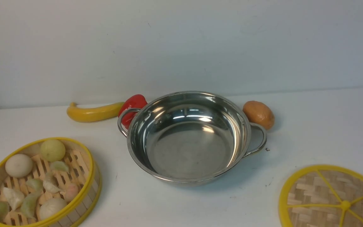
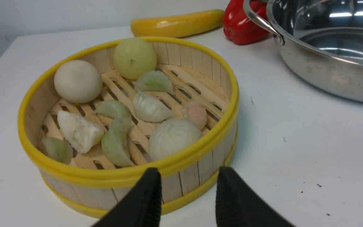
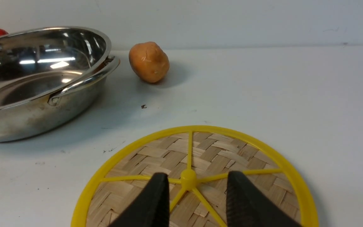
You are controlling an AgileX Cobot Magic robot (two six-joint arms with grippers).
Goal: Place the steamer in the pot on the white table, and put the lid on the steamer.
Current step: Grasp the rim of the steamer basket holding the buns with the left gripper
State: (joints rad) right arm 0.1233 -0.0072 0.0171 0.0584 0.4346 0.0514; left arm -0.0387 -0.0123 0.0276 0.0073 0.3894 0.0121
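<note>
The steamer [image 1: 43,186], a bamboo basket with yellow rims holding pale buns and dumplings, sits on the white table [image 1: 310,132] at the front left. The shiny steel pot [image 1: 189,137] stands empty in the middle. The lid [image 1: 332,198], a woven disc with yellow spokes, lies at the front right. Neither gripper shows in the front view. My left gripper [image 2: 188,171] is open and empty, just short of the steamer's [image 2: 128,113] near wall. My right gripper [image 3: 197,176] is open and empty, over the lid [image 3: 197,176], its fingers either side of the centre knob.
A yellow banana and a red pepper [image 1: 132,105] lie behind the pot's left handle. A brown potato [image 1: 258,114] lies by its right handle. A white wall stands behind the table.
</note>
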